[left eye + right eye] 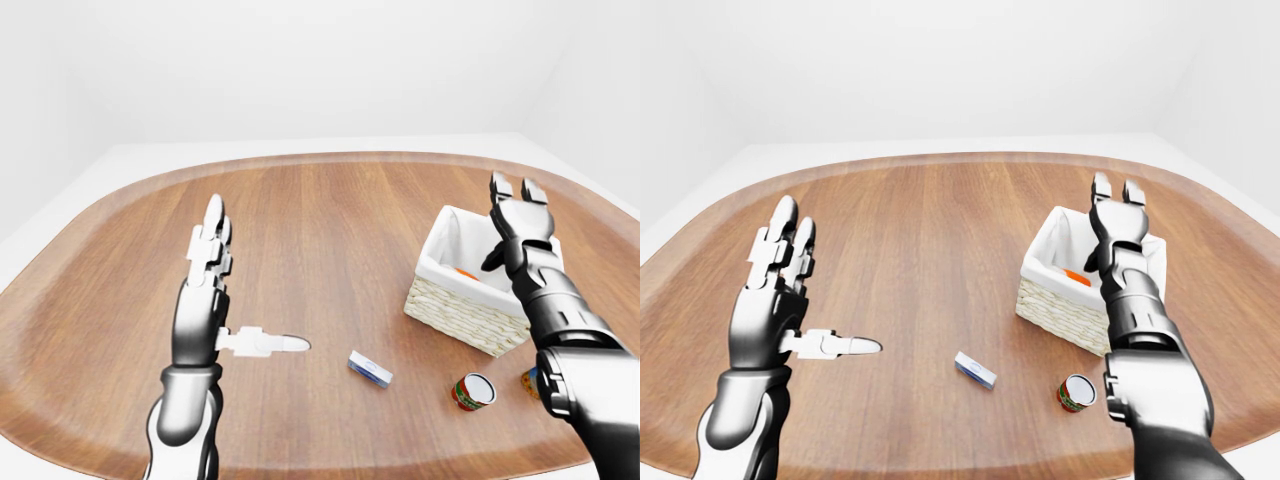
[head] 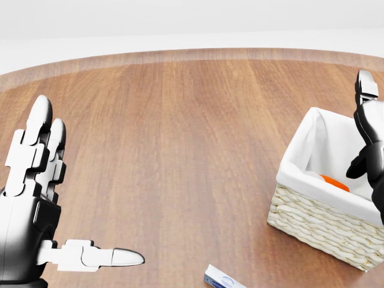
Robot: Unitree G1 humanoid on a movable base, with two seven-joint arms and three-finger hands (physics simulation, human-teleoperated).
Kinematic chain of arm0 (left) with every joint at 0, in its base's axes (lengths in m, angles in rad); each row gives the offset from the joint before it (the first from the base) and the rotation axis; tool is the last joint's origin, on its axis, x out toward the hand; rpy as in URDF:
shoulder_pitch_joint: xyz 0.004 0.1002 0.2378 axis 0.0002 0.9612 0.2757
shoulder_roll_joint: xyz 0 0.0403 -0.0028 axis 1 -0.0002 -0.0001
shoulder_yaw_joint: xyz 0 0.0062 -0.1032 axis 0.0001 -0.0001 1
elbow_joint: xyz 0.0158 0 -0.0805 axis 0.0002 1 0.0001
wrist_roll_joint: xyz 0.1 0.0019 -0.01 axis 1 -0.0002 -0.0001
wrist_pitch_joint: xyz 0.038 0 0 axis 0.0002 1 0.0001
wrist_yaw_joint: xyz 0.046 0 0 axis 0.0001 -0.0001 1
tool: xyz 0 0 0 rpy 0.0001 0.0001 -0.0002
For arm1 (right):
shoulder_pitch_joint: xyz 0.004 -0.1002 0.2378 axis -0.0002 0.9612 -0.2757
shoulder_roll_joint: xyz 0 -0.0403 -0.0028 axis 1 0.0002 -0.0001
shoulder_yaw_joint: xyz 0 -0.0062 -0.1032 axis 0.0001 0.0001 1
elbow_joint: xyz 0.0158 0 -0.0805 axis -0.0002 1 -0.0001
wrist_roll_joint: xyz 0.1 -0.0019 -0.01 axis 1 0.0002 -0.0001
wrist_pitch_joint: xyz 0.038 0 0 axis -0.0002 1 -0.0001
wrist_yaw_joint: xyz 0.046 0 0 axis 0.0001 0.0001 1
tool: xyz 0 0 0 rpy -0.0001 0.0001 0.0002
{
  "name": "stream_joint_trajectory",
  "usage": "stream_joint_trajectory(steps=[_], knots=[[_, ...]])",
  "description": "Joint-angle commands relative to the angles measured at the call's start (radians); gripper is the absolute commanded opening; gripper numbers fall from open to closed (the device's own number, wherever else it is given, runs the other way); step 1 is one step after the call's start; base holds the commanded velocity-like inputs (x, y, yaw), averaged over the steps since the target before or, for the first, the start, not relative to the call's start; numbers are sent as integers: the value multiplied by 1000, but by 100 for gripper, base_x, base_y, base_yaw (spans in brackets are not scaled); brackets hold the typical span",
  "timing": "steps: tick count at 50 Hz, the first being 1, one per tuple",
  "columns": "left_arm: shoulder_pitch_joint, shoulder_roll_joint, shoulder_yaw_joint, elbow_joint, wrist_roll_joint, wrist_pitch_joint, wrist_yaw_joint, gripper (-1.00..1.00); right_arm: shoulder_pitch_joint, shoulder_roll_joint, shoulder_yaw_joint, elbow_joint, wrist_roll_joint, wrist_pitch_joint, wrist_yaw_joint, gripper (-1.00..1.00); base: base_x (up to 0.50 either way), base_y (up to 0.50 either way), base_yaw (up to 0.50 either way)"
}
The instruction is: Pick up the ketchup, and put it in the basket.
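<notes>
Two hands raised, both spread. Right hand (image 1: 520,225) upright over the basket (image 1: 440,295), fingers apart, gripping nothing. Ketchup (image 2: 333,182) lies inside the basket; only an orange sliver shows, so axis and heading cannot be read. Left hand (image 2: 36,198) at 9 o'clock in head view, fingers up, thumb toward 3 o'clock.

Small box (image 1: 370,369) and can (image 1: 474,391) lie on the table (image 1: 330,210) at 6 o'clock of the basket.

The tabletop (image 2: 180,150) is reddish-brown wood grain with a paler rim. The basket (image 2: 312,225) is cream woven wicker with a white lining, and the ketchup (image 2: 333,182) inside shows orange-red. Both hands, left (image 2: 30,198) and right (image 1: 520,225), are glossy black with white finger segments. The small box (image 1: 371,369) is blue and white; the can (image 1: 473,391) is red and green.
</notes>
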Motion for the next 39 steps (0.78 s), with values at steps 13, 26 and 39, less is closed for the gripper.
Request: stream_joint_trajectory(steps=[13,26,39], knots=[[0,0,2,0,-2,0,-1,100,138,-4,-101,-550,12,95,280,100,0,0,0],[11,0,-5,-18,-1,0,-1,100,373,102,-231,-1480,-34,118,823,100,0,0,0],[16,-1,-13,-25,1,0,0,100,432,128,-317,-1993,-32,118,973,100,0,0,0]])
